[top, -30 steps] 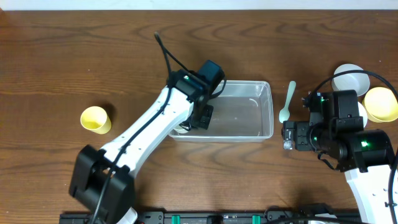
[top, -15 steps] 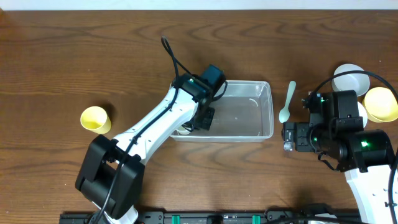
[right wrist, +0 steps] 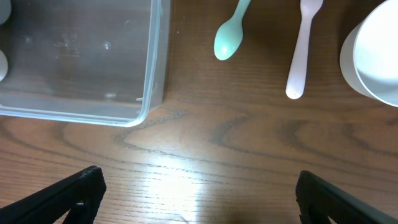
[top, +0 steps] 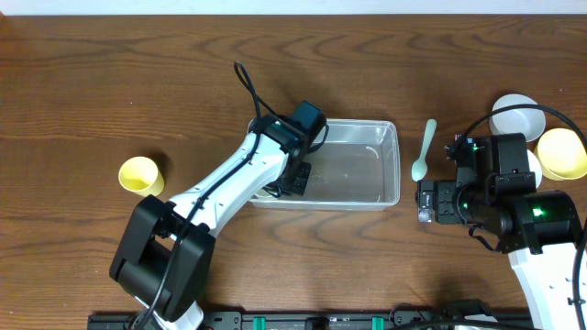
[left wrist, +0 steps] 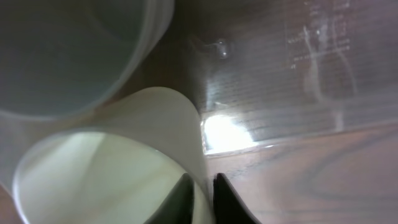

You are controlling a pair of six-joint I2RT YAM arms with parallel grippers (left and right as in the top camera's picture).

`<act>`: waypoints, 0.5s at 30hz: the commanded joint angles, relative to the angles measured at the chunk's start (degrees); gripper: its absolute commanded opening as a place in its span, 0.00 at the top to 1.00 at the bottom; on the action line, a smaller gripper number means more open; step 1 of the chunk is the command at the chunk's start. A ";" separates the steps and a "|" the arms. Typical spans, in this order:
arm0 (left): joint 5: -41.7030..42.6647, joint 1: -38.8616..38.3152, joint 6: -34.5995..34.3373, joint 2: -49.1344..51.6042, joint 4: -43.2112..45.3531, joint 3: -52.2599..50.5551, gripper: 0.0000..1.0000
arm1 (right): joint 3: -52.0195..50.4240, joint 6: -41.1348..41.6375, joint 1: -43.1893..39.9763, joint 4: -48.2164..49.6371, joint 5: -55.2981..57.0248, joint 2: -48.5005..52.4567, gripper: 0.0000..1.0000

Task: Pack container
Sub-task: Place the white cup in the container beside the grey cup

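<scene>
The clear container (top: 358,170) lies at the table's middle. My left gripper (top: 295,179) is at its left end, just opening around the wall of a pale cup (top: 269,191). In the left wrist view the fingers (left wrist: 203,186) are parting around the pale cup's rim (left wrist: 124,162), one inside and one outside. A second, greyish cup (left wrist: 62,50) sits right beside it, over the container's clear floor (left wrist: 298,74). My right gripper (top: 426,200) is open and empty over bare wood, right of the container. Its wrist view shows the fingers (right wrist: 199,183) wide apart, near the container's corner (right wrist: 149,93).
A mint spoon (top: 424,151) (right wrist: 229,34) and a pink spoon (right wrist: 301,50) lie right of the container. A white bowl (top: 512,115) (right wrist: 373,56) and a yellow bowl (top: 561,152) stand at the far right. A yellow cup (top: 140,176) stands at the left.
My left gripper has moved down with the cup, and the container has slid a little left. The right arm has not moved.
</scene>
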 commanded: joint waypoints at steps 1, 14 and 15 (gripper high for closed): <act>-0.46 0.33 0.15 0.66 -0.11 -0.26 0.71 | 0.92 -0.57 -0.31 -0.15 0.79 0.00 0.01; -2.56 0.33 0.17 -4.04 -6.01 7.13 0.48 | 0.92 -0.61 -0.31 -0.17 1.09 0.00 0.01; -4.39 0.33 0.15 -5.68 -7.30 8.85 0.48 | 0.92 -0.61 -0.31 -0.17 1.18 0.00 0.01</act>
